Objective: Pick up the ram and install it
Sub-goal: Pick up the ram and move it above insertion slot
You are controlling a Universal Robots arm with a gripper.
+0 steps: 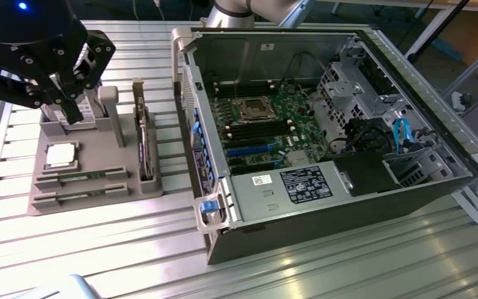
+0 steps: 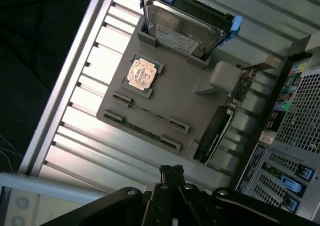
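Note:
Two ram sticks lie in slots of a grey holder (image 1: 98,159). One ram stick (image 1: 79,177) (image 2: 150,115) is nearer the processor and the other (image 1: 77,195) (image 2: 142,131) sits at the holder's edge; both are thin green strips seen edge-on. My black gripper (image 1: 71,111) (image 2: 171,172) hangs shut and empty above the holder's hard-drive end, well clear of the sticks. The open computer case (image 1: 322,118) lies to the exterior view's right, with its motherboard's (image 1: 264,134) dark memory slots exposed.
The holder also carries a hard drive (image 2: 182,31) in a blue frame, a square silver processor chip (image 1: 60,154) (image 2: 141,72) and an upright expansion card (image 1: 144,143) (image 2: 215,131). The case's raised wall (image 1: 193,124) stands between the holder and the motherboard. The table (image 1: 98,243) is ribbed metal.

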